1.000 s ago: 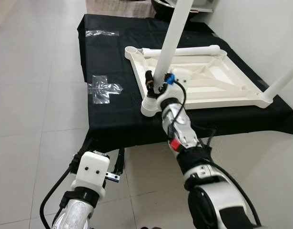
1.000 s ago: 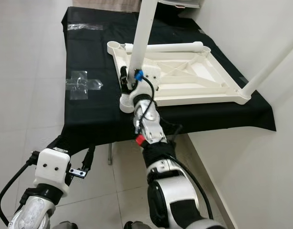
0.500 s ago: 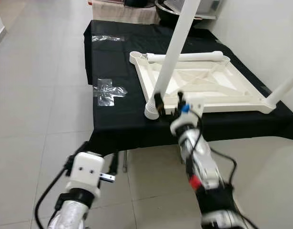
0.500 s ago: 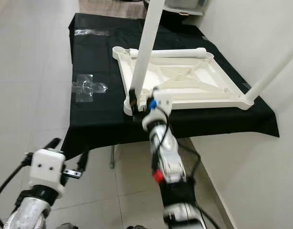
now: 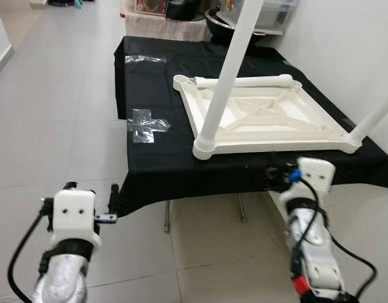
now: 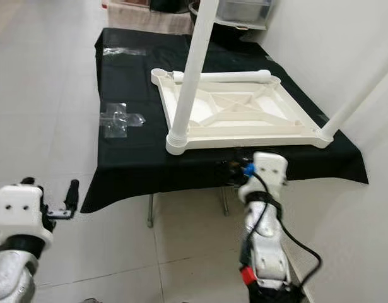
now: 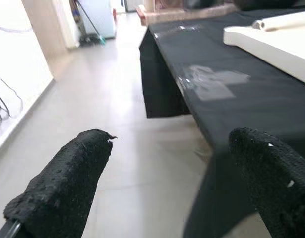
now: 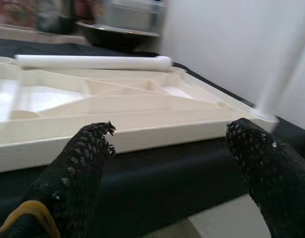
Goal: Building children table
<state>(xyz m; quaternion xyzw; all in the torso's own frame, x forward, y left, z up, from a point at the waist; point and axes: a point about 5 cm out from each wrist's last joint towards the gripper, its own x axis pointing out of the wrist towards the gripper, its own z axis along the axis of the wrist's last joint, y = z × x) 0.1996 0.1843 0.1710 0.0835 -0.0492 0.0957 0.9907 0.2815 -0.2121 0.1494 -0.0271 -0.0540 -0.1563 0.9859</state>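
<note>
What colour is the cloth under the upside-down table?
Black cloth; clearest in the left eye view.

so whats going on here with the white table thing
A white children's table top lies upside down on a black-covered table. Two white legs stand in its corners, one at the near corner and one at the right corner, while a third leg lies loose along the far edge. The right gripper is open, low at the near edge of the cloth, holding nothing. The left gripper hangs open over the floor.

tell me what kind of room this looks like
Probably a room in a home: pale tiled floor, a broom by a far doorway, and a black-draped table holding an upturned white children's tabletop.
</note>
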